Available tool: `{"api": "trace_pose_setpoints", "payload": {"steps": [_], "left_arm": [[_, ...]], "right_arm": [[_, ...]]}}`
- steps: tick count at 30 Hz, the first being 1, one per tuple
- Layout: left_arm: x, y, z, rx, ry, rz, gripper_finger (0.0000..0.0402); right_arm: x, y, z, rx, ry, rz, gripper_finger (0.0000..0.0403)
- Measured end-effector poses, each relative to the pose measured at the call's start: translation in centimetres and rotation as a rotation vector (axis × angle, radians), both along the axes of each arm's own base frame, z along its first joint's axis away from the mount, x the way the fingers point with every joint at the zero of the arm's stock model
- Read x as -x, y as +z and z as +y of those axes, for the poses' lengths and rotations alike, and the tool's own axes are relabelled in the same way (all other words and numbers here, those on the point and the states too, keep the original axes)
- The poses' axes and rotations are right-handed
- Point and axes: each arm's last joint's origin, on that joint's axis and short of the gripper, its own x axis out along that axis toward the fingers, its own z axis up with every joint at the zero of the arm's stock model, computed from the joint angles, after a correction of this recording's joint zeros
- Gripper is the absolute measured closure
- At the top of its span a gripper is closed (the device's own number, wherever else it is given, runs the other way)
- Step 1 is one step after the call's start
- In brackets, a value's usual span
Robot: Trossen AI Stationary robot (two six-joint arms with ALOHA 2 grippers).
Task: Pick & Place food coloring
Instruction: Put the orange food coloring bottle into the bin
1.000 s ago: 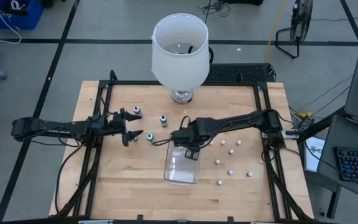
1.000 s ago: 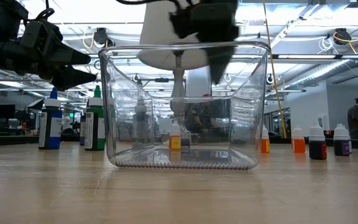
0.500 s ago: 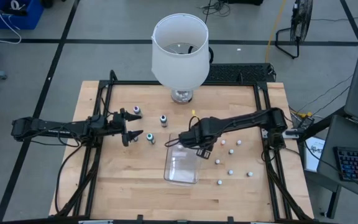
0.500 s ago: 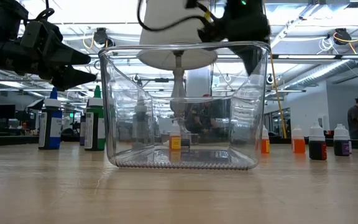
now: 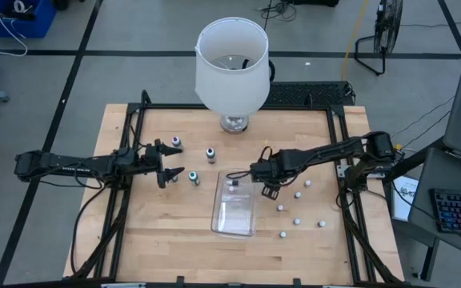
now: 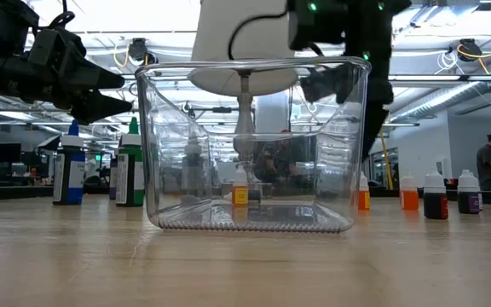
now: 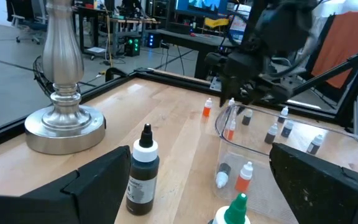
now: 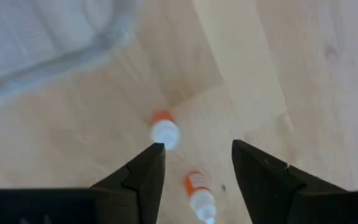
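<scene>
Small food coloring bottles stand on the table in two groups: a few near my left gripper (image 5: 194, 177) (image 5: 210, 152) (image 5: 175, 142), and several white-capped ones right of the clear tray (image 5: 298, 194). Two bottles are inside the tray (image 5: 234, 228) at its far end. My right gripper (image 5: 269, 190) hovers open just right of the tray's far corner. In its wrist view (image 8: 194, 149) two white-capped orange bottles (image 8: 165, 132) (image 8: 199, 193) stand below the fingers, untouched. My left gripper (image 5: 173, 164) waits open near the left bottles; a dark bottle (image 7: 143, 171) stands ahead of it.
A lamp with a big white shade (image 5: 231, 64) stands on its metal base (image 7: 64, 118) at the table's far edge. Black frame rails run along the table's left and right sides (image 5: 126, 160). Bare wood lies near the table's front edge (image 5: 174, 248).
My right gripper has moved from above the tray toward the table's right edge and now hangs over the bottles beside the tray. The tray and the bottles inside it have stayed where they were. My left arm has kept still.
</scene>
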Motion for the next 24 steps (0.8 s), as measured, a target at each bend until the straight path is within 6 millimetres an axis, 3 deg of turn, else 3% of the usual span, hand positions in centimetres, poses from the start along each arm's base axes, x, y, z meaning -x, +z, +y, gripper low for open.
{"api": "trace_pose_setpoints", "payload": {"steps": [8, 15, 24], "left_arm": [[0.0, 0.0, 0.0, 0.0, 0.0, 0.0, 0.0023], [0.0, 0.0, 0.0, 0.0, 0.0, 0.0, 0.0023], [0.0, 0.0, 0.0, 0.0, 0.0, 0.0, 0.0023]], "right_arm": [[0.3, -2.1, -0.3, -0.058, -0.017, -0.058, 0.0231], [0.2, -2.1, -0.4, -0.046, -0.007, -0.068, 0.0232], [-1.4, -2.4, -2.4, -0.029, -0.125, -0.223, 0.0232]]}}
